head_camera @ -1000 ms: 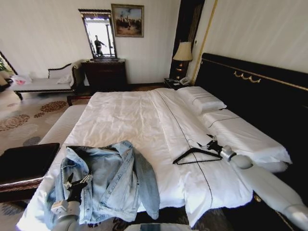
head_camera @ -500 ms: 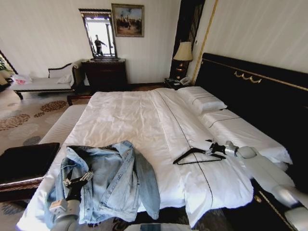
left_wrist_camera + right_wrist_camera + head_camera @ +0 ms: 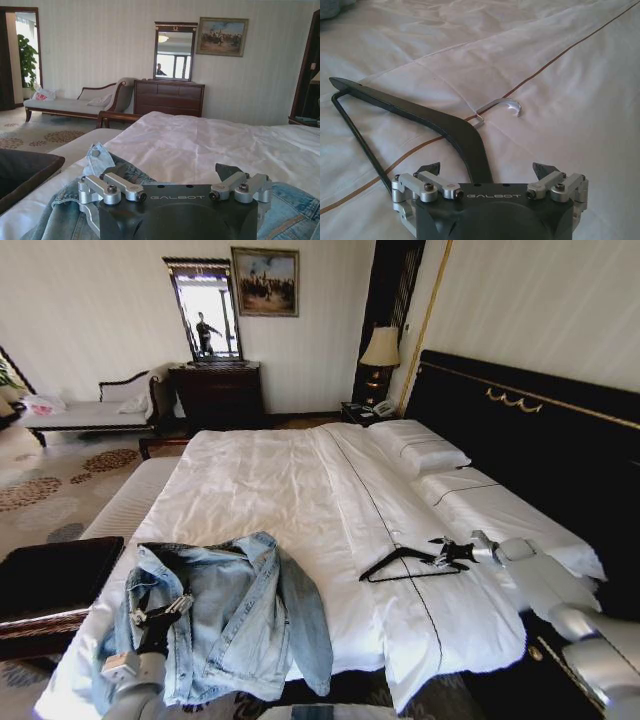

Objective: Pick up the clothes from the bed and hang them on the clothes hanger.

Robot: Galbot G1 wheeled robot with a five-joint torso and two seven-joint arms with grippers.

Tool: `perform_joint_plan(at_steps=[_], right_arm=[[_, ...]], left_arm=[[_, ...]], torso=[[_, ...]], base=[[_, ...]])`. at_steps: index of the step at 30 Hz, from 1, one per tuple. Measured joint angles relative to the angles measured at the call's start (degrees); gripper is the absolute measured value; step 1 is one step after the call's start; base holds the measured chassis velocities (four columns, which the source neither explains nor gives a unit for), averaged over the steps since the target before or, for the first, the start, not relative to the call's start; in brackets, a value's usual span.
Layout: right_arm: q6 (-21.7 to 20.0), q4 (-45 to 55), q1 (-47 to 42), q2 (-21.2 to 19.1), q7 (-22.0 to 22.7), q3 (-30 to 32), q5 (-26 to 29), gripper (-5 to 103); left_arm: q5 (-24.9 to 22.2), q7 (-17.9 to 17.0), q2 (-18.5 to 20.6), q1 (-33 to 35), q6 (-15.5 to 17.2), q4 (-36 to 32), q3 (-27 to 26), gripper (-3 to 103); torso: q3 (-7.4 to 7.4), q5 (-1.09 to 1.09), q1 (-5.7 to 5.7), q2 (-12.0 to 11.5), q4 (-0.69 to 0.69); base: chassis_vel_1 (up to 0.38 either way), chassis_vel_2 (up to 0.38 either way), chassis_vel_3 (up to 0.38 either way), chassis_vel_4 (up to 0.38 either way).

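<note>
The clothes, a light-blue denim jacket [image 3: 235,615], lie crumpled at the near left corner of the bed [image 3: 270,490]. My left gripper [image 3: 160,615] hovers over the jacket's left side. The left wrist view shows this gripper [image 3: 175,177] open above the denim [image 3: 295,210]. The clothes hanger [image 3: 400,562], thin and black, lies flat on the white sheet across the bed's dark seam. My right gripper [image 3: 452,553] sits at its right end. In the right wrist view the hanger's arm [image 3: 440,125] runs between the spread fingers of that gripper [image 3: 487,172], and its metal hook [image 3: 502,105] rests on the sheet.
A black headboard [image 3: 530,440] lines the right side, with pillows [image 3: 420,450] in front of it. A dark bench [image 3: 50,575] stands against the bed's left edge. A daybed [image 3: 90,410], a dresser [image 3: 220,395] and a lamp [image 3: 380,348] stand by the far wall.
My right arm has swung outward and its gripper has come down and closed in on the hanger's right end. The left gripper has stayed over the jacket. Jacket and hanger lie as before.
</note>
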Motion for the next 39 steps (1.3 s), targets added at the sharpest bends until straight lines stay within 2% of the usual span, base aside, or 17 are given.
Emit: perform_joint_plan(at_steps=[4, 9, 12, 14, 21, 23, 25, 26, 27, 29, 31, 32, 33, 35, 38, 39], right_arm=[[0.0, -1.7, 1.6, 0.9, -0.8, -0.4, -1.1, 100], [-0.2, -5.4, 4.6, 2.8, -5.7, -0.6, -4.4, 100], [-0.2, -6.5, 5.1, 3.1, -5.8, -0.6, -5.5, 103], [-0.2, -7.6, 5.2, 3.4, -5.1, -0.6, -6.2, 98], [0.1, -9.2, 5.0, 3.6, -1.9, -0.5, -7.5, 91], [0.1, -9.2, 4.9, 3.6, -1.8, -0.5, -7.8, 86], [0.2, -9.2, 4.7, 3.5, -1.7, -0.3, -8.0, 76], [0.3, -9.2, 4.6, 3.5, -1.7, -0.2, -8.1, 76], [0.4, -9.2, 4.2, 3.4, -1.6, -0.1, -8.2, 65], [0.4, -9.0, 4.1, 3.3, -1.5, 0.0, -8.3, 65], [0.6, -8.7, 3.8, 3.0, -1.5, 0.2, -8.4, 54], [0.6, -8.7, 3.7, 3.0, -1.5, 0.2, -8.4, 54], [0.7, -8.5, 3.6, 2.8, -1.5, 0.3, -8.4, 43], [0.8, -8.5, 3.6, 2.7, -1.5, 0.3, -8.4, 43], [0.9, -8.5, 3.6, 2.5, -1.2, 0.4, -8.4, 27], [0.9, -8.5, 3.6, 2.5, -1.2, 0.4, -8.4, 27]], left_arm=[[-0.1, 0.0, 0.1, -0.1, 0.1, 0.1, 0.0, 100], [-0.9, -0.1, 0.7, -0.1, 0.2, 0.0, -0.4, 100], [-1.4, -0.2, 1.0, -0.1, 0.2, 0.0, -0.6, 100], [-1.5, -0.2, 1.1, -0.1, 0.2, 0.0, -0.7, 100], [-1.6, -0.2, 1.2, -0.2, 0.2, 0.0, -0.6, 100], [-1.6, -0.2, 1.2, -0.2, 0.2, 0.0, -0.5, 100], [-1.6, -0.2, 1.1, -0.3, 0.2, 0.1, -0.4, 100], [-1.5, -0.2, 1.0, -0.3, 0.2, 0.1, -0.3, 100], [-1.4, -0.2, 0.9, -0.3, 0.1, 0.1, -0.2, 100], [-1.4, -0.2, 0.8, -0.3, 0.1, 0.1, -0.2, 100], [-1.2, -0.2, 0.7, -0.4, 0.1, 0.1, -0.1, 100], [-1.2, -0.2, 0.7, -0.4, 0.1, 0.1, -0.1, 100], [-1.2, -0.2, 0.7, -0.4, 0.1, 0.1, 0.0, 100], [-1.2, -0.2, 0.6, -0.4, 0.1, 0.1, 0.0, 100], [-1.1, -0.2, 0.5, -0.3, 0.0, -0.1, 0.0, 100], [-1.1, -0.2, 0.5, -0.3, 0.0, -0.1, 0.0, 100]], torso=[[0.00, 0.00, 0.00, 0.0, -0.02], [0.00, 0.00, 0.00, 0.0, 0.00], [0.00, -0.01, 0.00, 0.0, -0.01], [0.00, 0.00, 0.00, 0.0, -0.01], [0.00, 0.00, 0.00, 0.0, -0.01], [0.00, 0.00, 0.00, 0.0, -0.01], [-0.01, 0.00, 0.00, 0.0, -0.01], [-0.01, 0.00, 0.00, 0.0, -0.01], [-0.01, 0.00, 0.00, 0.0, -0.01], [-0.01, 0.00, 0.00, 0.0, -0.01], [-0.01, 0.00, 0.00, 0.0, -0.02], [-0.01, 0.00, 0.00, 0.0, -0.01], [-0.01, 0.01, 0.00, 0.0, -0.01], [-0.01, 0.01, 0.00, 0.0, -0.01], [-0.01, 0.00, 0.00, 0.0, -0.01], [-0.01, 0.00, 0.00, 0.0, -0.01]], base=[[0.000, 0.000, 0.000, 0.000], [0.000, 0.000, 0.000, 0.000], [0.000, 0.000, 0.000, 0.000], [0.000, 0.000, 0.000, 0.000], [0.000, 0.000, 0.000, 0.000], [0.000, 0.000, 0.000, 0.000], [0.000, 0.000, 0.000, 0.000], [0.000, 0.000, 0.000, 0.000], [0.000, 0.000, 0.000, 0.000], [0.000, 0.000, 0.000, 0.000], [0.000, 0.000, 0.000, 0.000], [0.000, 0.000, 0.000, 0.000], [0.000, 0.000, 0.000, 0.000], [0.000, 0.000, 0.000, 0.000], [0.000, 0.000, 0.000, 0.000], [0.000, 0.000, 0.000, 0.000]])
